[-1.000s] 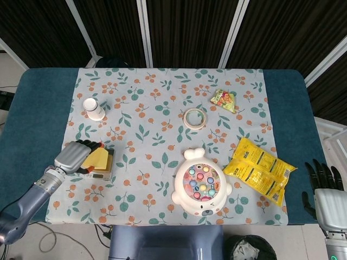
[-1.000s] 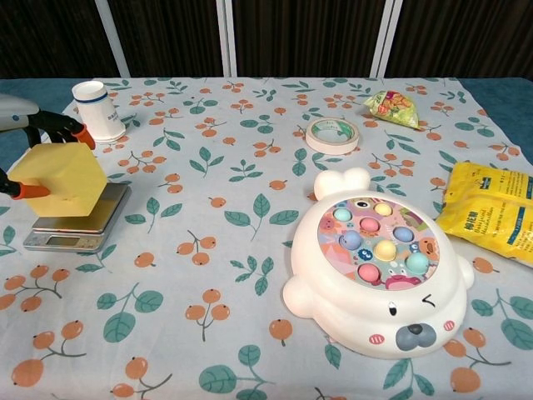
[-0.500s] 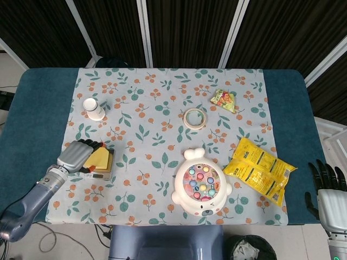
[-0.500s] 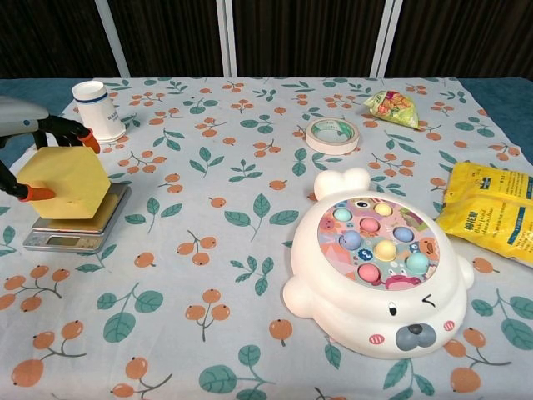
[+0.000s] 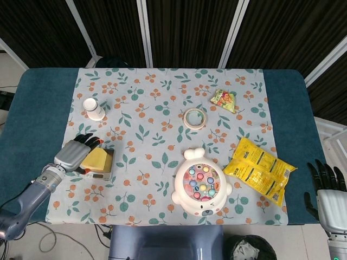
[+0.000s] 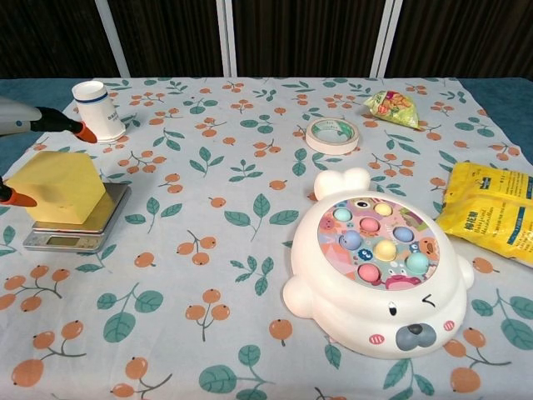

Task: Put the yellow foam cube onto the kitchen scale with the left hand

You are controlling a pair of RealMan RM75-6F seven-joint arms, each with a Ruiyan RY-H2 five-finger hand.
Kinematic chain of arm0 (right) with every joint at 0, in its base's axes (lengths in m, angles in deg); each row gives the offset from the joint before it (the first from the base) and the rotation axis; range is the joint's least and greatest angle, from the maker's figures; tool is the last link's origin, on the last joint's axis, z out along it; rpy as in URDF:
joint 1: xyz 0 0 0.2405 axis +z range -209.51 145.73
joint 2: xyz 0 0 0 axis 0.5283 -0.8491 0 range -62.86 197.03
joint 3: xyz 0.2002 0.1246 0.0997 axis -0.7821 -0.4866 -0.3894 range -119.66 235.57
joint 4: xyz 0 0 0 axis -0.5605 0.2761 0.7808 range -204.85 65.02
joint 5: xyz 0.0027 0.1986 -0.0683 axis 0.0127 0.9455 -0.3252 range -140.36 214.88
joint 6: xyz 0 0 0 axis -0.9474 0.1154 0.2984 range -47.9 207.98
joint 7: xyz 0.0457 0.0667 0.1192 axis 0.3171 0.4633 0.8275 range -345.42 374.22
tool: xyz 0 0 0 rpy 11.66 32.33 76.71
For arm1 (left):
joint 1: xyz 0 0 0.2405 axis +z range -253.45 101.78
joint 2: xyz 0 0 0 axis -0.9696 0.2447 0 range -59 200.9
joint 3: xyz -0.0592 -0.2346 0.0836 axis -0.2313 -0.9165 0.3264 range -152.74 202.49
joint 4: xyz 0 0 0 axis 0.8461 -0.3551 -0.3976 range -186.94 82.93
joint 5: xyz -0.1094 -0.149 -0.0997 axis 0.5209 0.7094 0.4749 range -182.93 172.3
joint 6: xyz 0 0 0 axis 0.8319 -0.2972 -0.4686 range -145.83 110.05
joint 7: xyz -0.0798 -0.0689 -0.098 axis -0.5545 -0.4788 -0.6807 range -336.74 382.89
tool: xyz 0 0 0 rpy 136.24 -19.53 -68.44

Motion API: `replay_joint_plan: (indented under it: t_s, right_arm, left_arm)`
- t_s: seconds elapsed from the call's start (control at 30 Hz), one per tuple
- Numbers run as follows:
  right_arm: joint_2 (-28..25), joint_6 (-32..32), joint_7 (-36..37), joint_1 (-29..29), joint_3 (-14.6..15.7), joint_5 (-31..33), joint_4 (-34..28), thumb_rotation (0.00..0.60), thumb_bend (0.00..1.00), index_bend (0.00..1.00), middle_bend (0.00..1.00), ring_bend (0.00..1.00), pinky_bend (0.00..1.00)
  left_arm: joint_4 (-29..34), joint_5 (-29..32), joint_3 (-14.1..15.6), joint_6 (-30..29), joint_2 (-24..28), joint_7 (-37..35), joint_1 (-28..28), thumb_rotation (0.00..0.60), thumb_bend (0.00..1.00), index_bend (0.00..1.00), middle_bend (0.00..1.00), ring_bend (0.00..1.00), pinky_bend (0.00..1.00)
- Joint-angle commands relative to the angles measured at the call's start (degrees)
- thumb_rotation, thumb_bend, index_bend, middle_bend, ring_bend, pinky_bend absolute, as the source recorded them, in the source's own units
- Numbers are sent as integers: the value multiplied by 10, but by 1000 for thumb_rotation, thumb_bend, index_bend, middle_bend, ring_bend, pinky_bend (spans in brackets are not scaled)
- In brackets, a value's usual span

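A blue table (image 5: 38, 108) under a leaf-and-berry cloth (image 5: 157, 119), dark curtains behind; the yellow foam cube (image 6: 57, 187) sits on the kitchen scale (image 6: 73, 230) at the cloth's left edge.

The left hand (image 5: 73, 154) is beside the cube with its fingers (image 6: 58, 125) spread apart, one orange-tipped finger above the cube and another at its left side, no longer clamped as they were a moment ago. The right hand (image 5: 324, 192) hangs off the table's right edge, fingers straight and apart, holding nothing. A white paper cup (image 5: 94, 108) lies near the far left corner, well apart from the scale. A tape roll (image 5: 194, 117) sits mid-cloth, a green snack packet (image 5: 223, 99) beyond it, a white fishing-game toy (image 5: 201, 184) at the near edge, and a yellow snack bag (image 5: 259, 169) just right of it.
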Motion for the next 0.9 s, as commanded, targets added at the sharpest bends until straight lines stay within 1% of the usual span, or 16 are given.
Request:
replay_joint_plan:
  t_s: [0.03,0.1,0.17,0.3,0.37,0.43,0.57,0.73,0.9]
  right_arm:
    - [0,1,0,0,-1,0,0,600,559,0,27,22,0]
    - [-1,2,1,-1,-1,0,0,600,559,0,27,22,0]
    - [-1,3,1,-1,-1,1,0,600,560,0,27,22,0]
    - [-3,7,0,-3,-3,3,1,600,559,0,27,22,0]
    - [-3,9,1,-4,-4,5,0,600,559,0,27,22,0]
    - [-4,12,0,-6,-5,6,0,600,559,0,27,22,0]
    - [-3,15,-5,-7,-4,1,-3,600,560,0,27,22,0]
    - [0,13,-11,-6,-1,-4,-1,600,560,0,27,22,0]
    - [1,10,-10,-4,1,-10,3,600,560,0,27,22,0]
  left_arm:
    - [15,-1,-6,-5,8,-12,1,600,142,120,72,0,105]
    - [31,-13,-9,-24,19,-22,8,600,142,115,70,0,105]
    - [50,-27,-11,-57,33,-31,22,600,142,108,70,0,105]
    - [93,-84,-1,-192,78,-44,93,600,142,89,70,0,106]
    - [98,-103,5,-239,90,-59,122,600,142,87,70,0,106]
    - [93,-126,15,-288,100,-89,154,600,142,87,70,0,106]
    - [55,-155,28,-370,95,-152,210,600,142,87,70,0,107]
    - [7,-150,29,-414,63,-202,249,600,142,87,70,0,107]
    - [-42,-137,21,-428,26,-240,269,600,154,89,69,0,107]
